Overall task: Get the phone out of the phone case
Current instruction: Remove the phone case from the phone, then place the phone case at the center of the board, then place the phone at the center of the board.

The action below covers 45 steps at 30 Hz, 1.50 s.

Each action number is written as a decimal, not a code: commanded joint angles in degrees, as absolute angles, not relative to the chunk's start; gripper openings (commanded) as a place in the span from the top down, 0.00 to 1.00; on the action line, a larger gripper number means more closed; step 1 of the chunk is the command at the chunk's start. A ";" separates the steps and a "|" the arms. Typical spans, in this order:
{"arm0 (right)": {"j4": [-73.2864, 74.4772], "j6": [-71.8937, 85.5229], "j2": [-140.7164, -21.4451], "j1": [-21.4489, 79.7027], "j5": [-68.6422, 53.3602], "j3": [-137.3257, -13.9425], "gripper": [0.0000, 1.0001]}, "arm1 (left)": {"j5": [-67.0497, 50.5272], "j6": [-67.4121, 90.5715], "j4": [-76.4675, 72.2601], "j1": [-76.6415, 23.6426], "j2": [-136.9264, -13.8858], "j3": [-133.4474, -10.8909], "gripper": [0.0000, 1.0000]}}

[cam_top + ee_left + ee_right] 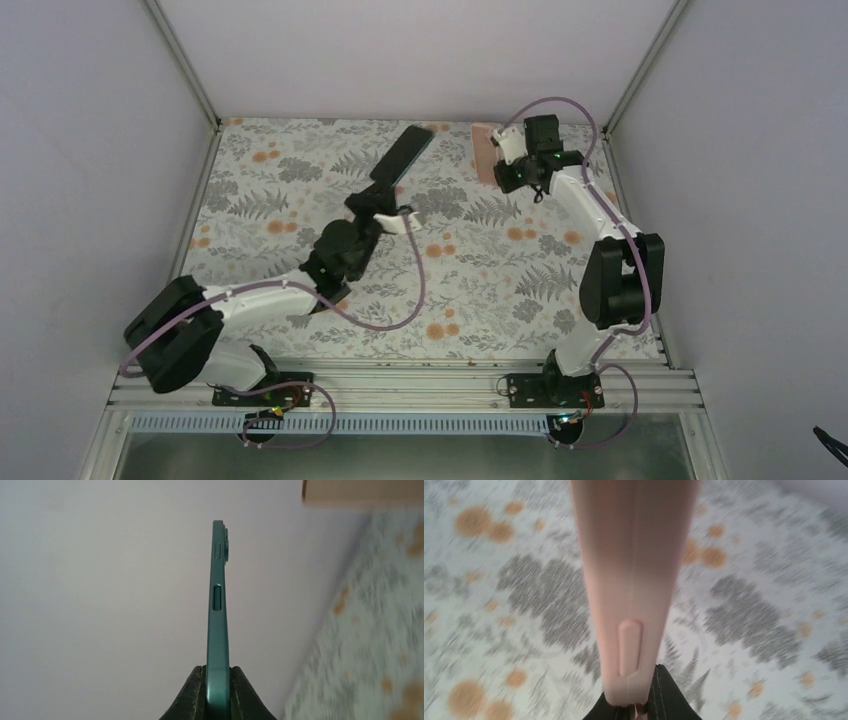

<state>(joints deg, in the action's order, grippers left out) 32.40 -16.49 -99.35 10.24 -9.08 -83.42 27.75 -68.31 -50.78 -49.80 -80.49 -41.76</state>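
the left pincer (378, 195) pinches the green phone (404, 153) by one end, seemingly lifted off the surface (470, 280) near 12 o'clock, its tip aimed at 1 o'clock. the right pincer (508, 165) clamps the pink phone case (484, 152) at 1 o'clock. phone and phone case look already parted, so i'd grip firmly, widen the gap and lower each flat. one phone, one phone case, two pincers.

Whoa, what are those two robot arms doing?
They are pulling a phone and its case apart. The left gripper is pinching the dark green phone by one end. The right gripper is pinching the pink phone case near the far right corner of the flowery table. The two are well apart, so the phone is already out of the case.
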 commanded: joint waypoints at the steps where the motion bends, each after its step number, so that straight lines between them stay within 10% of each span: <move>1: 43.62 -23.27 -93.59 8.63 -21.74 -79.38 0.97 | 32.61 -75.77 -55.41 -43.71 -72.57 -30.79 0.98; 12: 52.69 -28.08 -93.78 8.11 -27.18 -65.44 0.97 | 23.64 -81.84 -46.76 -16.53 -63.59 -11.79 0.98; 23: 47.24 -23.11 -100.47 3.45 -20.31 -65.50 0.84 | 27.85 -90.74 -60.32 -15.03 -76.37 1.37 0.97; 25: 46.71 -23.07 -100.79 1.79 -18.14 -66.07 0.63 | 27.32 -92.16 -59.74 -14.96 -75.91 3.27 0.86; 28: 45.37 -23.34 -99.04 1.32 -12.17 -66.12 0.30 | 25.13 -91.76 -53.12 -15.03 -70.25 4.51 0.20; 30: 45.89 -24.14 -97.47 1.38 -9.72 -66.74 0.09 | 22.86 -87.65 -39.26 -15.14 -62.41 1.97 0.01; 36: 49.39 -26.36 -93.55 1.84 -8.47 -70.93 0.00 | -3.73 -71.88 8.27 -15.34 -39.40 -16.93 0.00; 45: 57.14 -27.55 -94.19 9.32 -12.32 -79.88 0.00 | -18.58 -59.08 39.74 -15.15 -60.70 -50.02 0.00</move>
